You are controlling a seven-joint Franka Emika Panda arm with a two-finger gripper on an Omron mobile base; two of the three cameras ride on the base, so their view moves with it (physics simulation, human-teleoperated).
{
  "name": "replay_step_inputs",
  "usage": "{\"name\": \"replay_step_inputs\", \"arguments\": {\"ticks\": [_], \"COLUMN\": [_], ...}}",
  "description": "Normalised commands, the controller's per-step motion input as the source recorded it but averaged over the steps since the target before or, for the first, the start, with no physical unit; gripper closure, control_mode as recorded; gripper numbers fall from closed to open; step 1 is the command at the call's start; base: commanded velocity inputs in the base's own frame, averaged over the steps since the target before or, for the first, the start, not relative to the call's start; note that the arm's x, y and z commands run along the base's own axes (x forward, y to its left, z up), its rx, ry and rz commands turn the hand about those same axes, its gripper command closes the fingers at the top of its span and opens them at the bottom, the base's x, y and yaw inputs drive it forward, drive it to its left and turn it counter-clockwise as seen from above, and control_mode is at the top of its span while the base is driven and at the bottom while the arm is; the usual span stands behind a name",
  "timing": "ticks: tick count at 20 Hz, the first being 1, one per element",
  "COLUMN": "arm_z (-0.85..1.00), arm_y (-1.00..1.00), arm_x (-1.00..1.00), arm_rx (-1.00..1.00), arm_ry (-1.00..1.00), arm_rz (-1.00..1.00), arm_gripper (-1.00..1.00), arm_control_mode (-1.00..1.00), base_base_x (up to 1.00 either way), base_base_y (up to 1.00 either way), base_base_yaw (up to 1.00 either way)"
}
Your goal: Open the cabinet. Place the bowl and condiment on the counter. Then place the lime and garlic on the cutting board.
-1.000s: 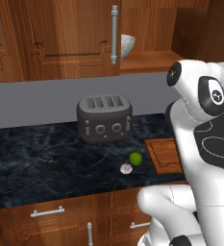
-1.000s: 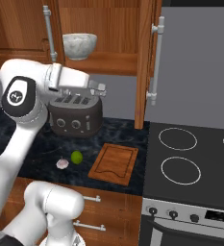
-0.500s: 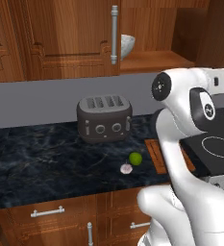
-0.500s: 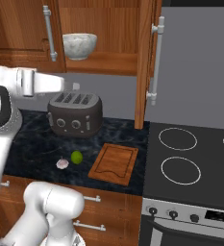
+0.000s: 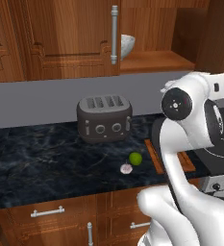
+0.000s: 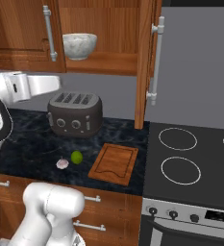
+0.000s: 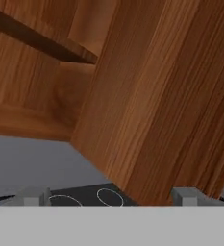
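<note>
The cabinet [image 6: 99, 33] stood open, its right door [image 6: 144, 62] swung out edge-on toward the robot and its left door [image 5: 60, 38] closed or nearly so. In the hand view the claw [image 7: 113, 197] showed its two grey fingertips [image 7: 34, 196] spread wide apart with nothing between them. It faced the wooden face of the open door [image 7: 171, 105], which was close ahead and to the right of the claw, with the cabinet's interior shelf [image 7: 41, 41] ahead to its left.

Going left to right in the right base view: the marbled bowl [image 6: 79, 45] sat on the lower shelf of the cabinet, just right of the left door's bar handle [image 6: 49, 33]. Below it a dark four-slot toaster [image 6: 75, 114] stood on the dark marbled counter [image 6: 27, 144]. In front of the toaster the garlic [image 6: 62, 164] and the lime [image 6: 76, 157] lay on the counter just beside each other, the lime to the right. Near them on the right lay the cutting board [image 6: 114, 164], bare, and beyond it the black stovetop [image 6: 190, 163].

In the left base view the bowl [image 5: 127, 45] peeked out behind the left door's handle [image 5: 114, 33], and the lime [image 5: 135, 158] and garlic [image 5: 126, 168] lay in front of the toaster [image 5: 104, 117], left of the cutting board [image 5: 154, 156], which the arm partly hid. How far the claw was from these I could not tell. I could not pick out the condiment bottle.
</note>
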Motion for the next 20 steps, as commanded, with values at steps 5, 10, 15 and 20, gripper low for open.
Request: {"name": "replay_step_inputs", "arguments": {"ticks": [5, 10, 15, 20], "arm_z": [0.0, 0.0, 0.0, 0.0], "arm_y": [0.38, 0.42, 0.5, 0.38], "arm_x": [0.41, 0.5, 0.51, 0.39], "arm_rx": [0.09, 0.15, 0.17, 0.14], "arm_ry": [-0.01, 0.0, 0.0, 0.0], "arm_rz": [0.37, 0.26, 0.17, 0.12], "arm_gripper": [-1.0, -1.0, -1.0, -1.0], "arm_control_mode": [-1.0, -1.0, -1.0, -1.0], "base_base_x": [0.0, 0.0, 0.0, 0.0], "base_base_y": [0.0, 0.0, 0.0, 0.0], "base_base_yaw": [0.0, 0.0, 0.0, 0.0]}}
